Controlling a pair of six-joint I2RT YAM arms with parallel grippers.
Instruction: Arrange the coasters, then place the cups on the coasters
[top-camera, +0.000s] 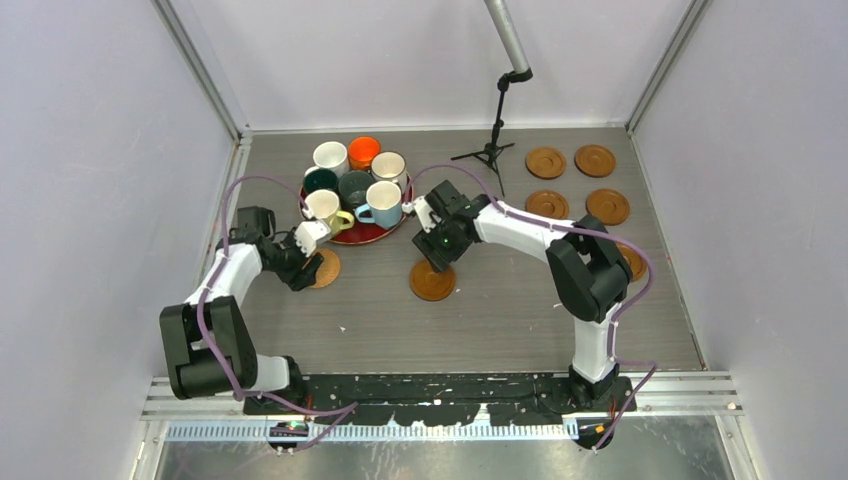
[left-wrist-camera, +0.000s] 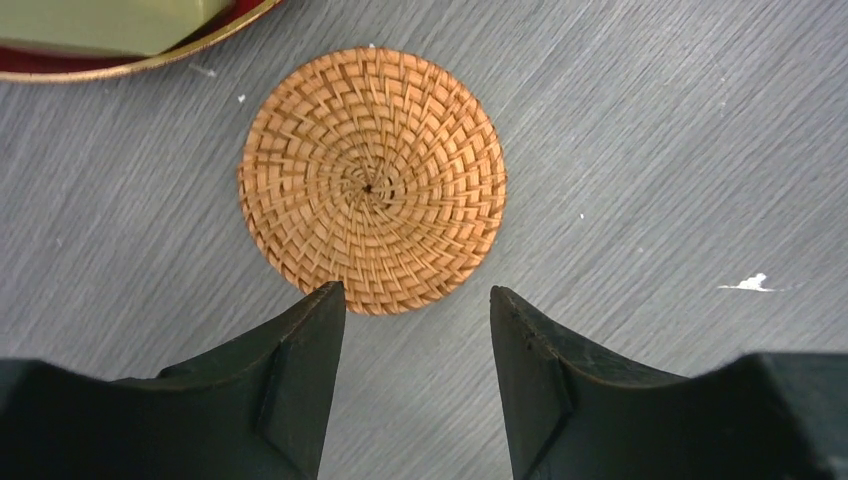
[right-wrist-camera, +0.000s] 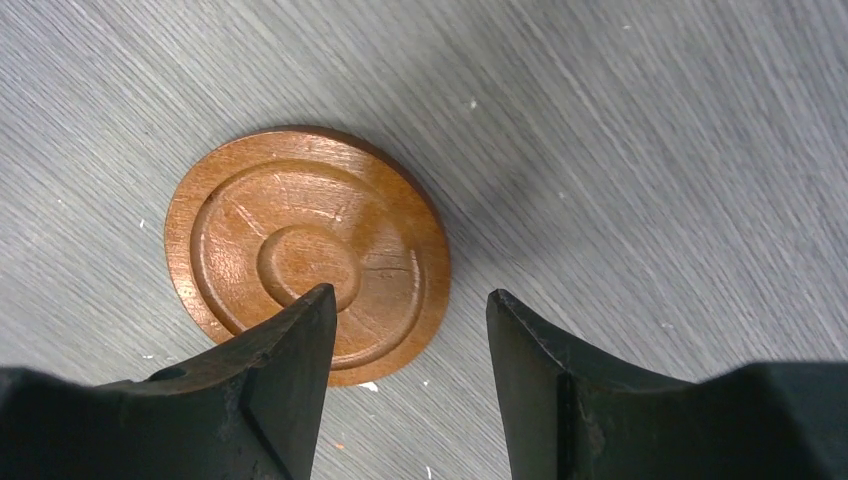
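Wood coasters (top-camera: 546, 160) gridded at two o'clock, cups (top-camera: 330, 157) all on the tray (top-camera: 372, 238) at eleven; my left gripper (left-wrist-camera: 415, 300) and right gripper (right-wrist-camera: 410, 300) gape empty over two strays (top-camera: 432, 280)

left arm (top-camera: 225, 285): shoulder link upright at the near-left base, elbow folded out to the left, white forearm angled forward and inward. left pincer (left-wrist-camera: 415, 292) points down at a slant, jaws apart with a clear gap, nothing gripped. right arm (top-camera: 520, 225): shoulder link upright at the near-right base, elbow raised, long white forearm stretched left toward mid-bench. right pincer (right-wrist-camera: 408, 293) also faces down, jaws parted, holding nothing. Black fingertips (left-wrist-camera: 310, 330) taper to blunt points. Both pincers are well apart, roughly level in the top view.
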